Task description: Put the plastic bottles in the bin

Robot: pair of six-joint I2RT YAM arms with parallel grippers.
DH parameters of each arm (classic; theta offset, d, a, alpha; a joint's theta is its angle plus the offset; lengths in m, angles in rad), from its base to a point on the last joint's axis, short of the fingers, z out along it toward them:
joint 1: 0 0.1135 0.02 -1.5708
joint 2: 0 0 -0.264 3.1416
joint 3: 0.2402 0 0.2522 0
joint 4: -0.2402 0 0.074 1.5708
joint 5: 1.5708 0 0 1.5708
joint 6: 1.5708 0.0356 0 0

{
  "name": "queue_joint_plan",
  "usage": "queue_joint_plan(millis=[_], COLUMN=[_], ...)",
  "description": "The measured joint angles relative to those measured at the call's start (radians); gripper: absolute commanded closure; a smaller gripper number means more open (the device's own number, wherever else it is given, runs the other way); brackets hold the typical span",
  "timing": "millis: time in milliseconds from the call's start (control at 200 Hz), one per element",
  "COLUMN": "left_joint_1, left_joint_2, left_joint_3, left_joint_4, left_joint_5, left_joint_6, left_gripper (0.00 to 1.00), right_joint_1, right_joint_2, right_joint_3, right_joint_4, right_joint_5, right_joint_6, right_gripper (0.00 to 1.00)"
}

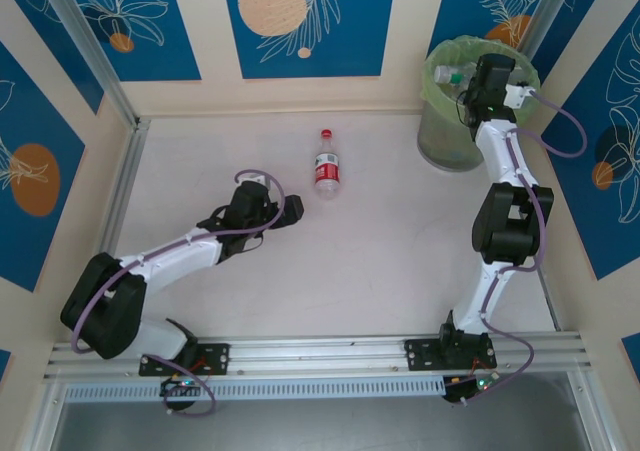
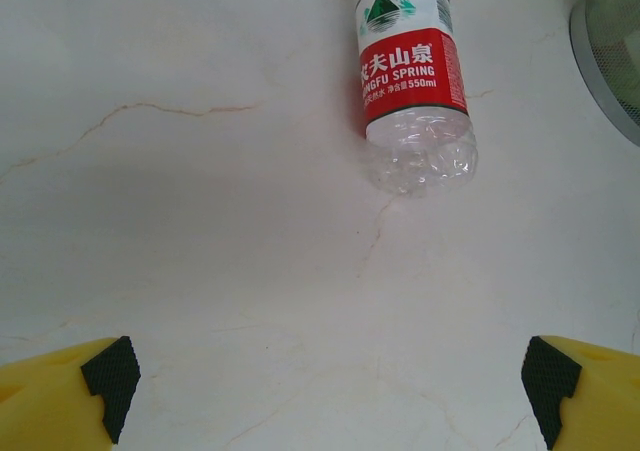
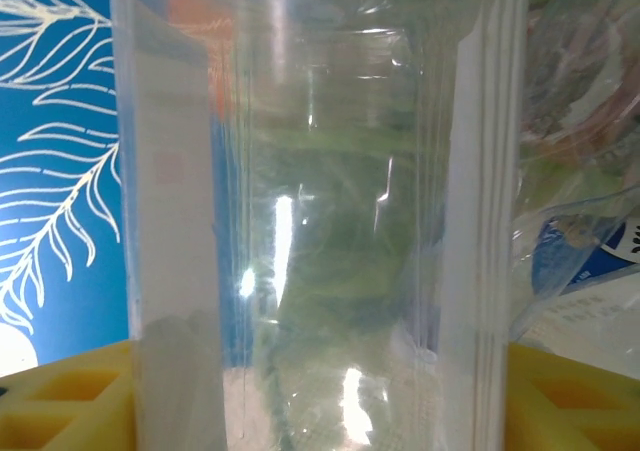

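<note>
Bin (image 1: 440,143): stood at the far right of the table (image 1: 380,261), with bottles (image 1: 452,75) lying inside it.
Lone bottle (image 1: 327,168): lay on the table, left of the bin and well apart from it, cap towards the far side.
Left gripper (image 1: 292,209): sat near-left of the lone bottle, not touching it.
Right gripper (image 1: 492,73): hung above the bin's right side, another bottle (image 3: 320,221) between its fingers.

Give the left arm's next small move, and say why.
Probably ease the left gripper forward, steering slightly rightward in its wrist view: it is open and empty, and the red-labelled bottle lies on the table ahead, right of centre.
</note>
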Motion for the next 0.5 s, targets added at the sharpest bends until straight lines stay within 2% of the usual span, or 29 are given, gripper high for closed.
queue_joint_plan(millis=[125,185,500], left_joint_1=[0.0,0.0,0.0], left_joint_2=[0.0,0.0,0.002], left_joint_3=[0.0,0.0,0.007], left_joint_4=[0.0,0.0,0.001], left_joint_5=[0.005,0.005,0.023], left_joint_6=[0.0,0.0,0.005], left_gripper=[0.0,0.0,0.0], right_joint_1=[0.009,0.013,0.038], right_joint_2=[0.0,0.0,-0.024], right_joint_3=[0.01,0.017,0.036], right_joint_4=[-0.024,-0.038,-0.096], right_joint_5=[0.02,0.03,0.044], right_joint_6=[-0.023,-0.033,-0.077], right_gripper=[0.12,0.0,0.01])
